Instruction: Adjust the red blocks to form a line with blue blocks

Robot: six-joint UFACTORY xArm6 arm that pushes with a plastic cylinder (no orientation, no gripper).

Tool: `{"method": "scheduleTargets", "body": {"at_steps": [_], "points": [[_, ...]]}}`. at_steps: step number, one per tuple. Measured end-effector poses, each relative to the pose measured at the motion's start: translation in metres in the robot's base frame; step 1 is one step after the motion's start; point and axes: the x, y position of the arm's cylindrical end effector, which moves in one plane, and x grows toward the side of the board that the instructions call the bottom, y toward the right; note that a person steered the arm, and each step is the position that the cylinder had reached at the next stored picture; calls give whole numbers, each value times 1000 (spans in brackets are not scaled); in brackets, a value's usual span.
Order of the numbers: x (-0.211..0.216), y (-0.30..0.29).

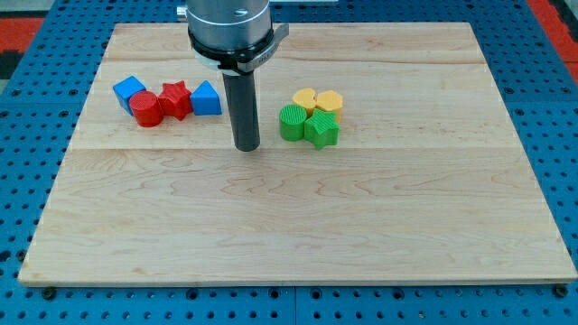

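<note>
At the view's upper left a blue cube (128,88), a red cylinder (144,109), a red star block (175,99) and a blue triangular block (207,98) lie in a rough row, touching or nearly touching. My tip (247,145) rests on the wooden board (289,235), to the right of and slightly below the blue triangular block, apart from it. The rod stands upright under the arm's grey mount.
To the right of my tip sits a tight cluster: two yellow blocks (305,98) (330,100) at the top, a green cylinder (292,122) and a green star-like block (321,129) below. Blue pegboard surrounds the board.
</note>
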Motion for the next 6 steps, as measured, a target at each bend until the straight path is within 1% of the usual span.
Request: {"method": "scheduleTargets", "body": {"at_steps": [2, 3, 4, 6], "points": [[0, 1], [9, 15], [20, 46], [18, 73]]}}
